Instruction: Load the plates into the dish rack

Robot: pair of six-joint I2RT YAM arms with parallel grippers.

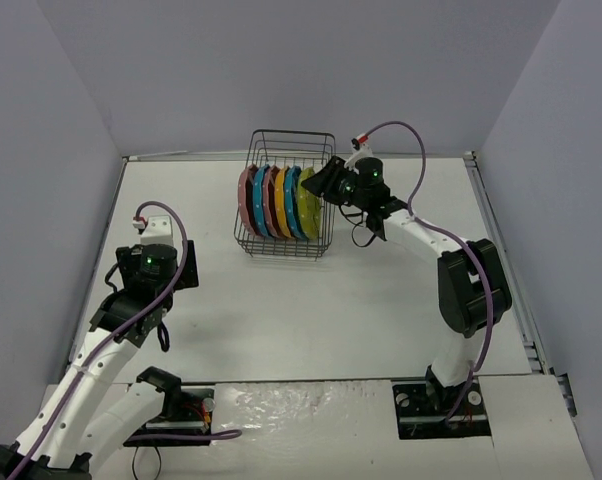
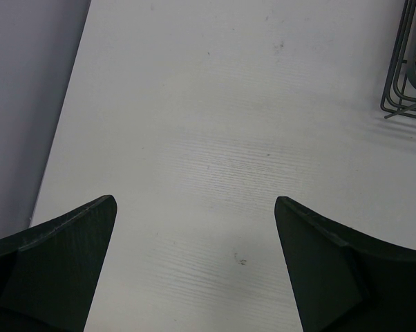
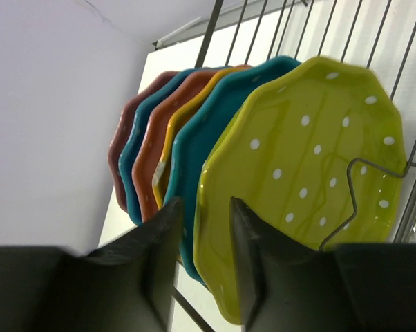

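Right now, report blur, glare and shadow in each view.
Top view: even light, soft shadow under the rack. Left wrist view: table sharp, faint ripple bands, left hand dark. Right wrist view: green plate sharp, right hand dark, blurred near the lens.

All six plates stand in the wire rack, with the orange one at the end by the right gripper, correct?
No: the top view shows the lime green plate at that end, beside the right gripper. All six stand in the dish rack.
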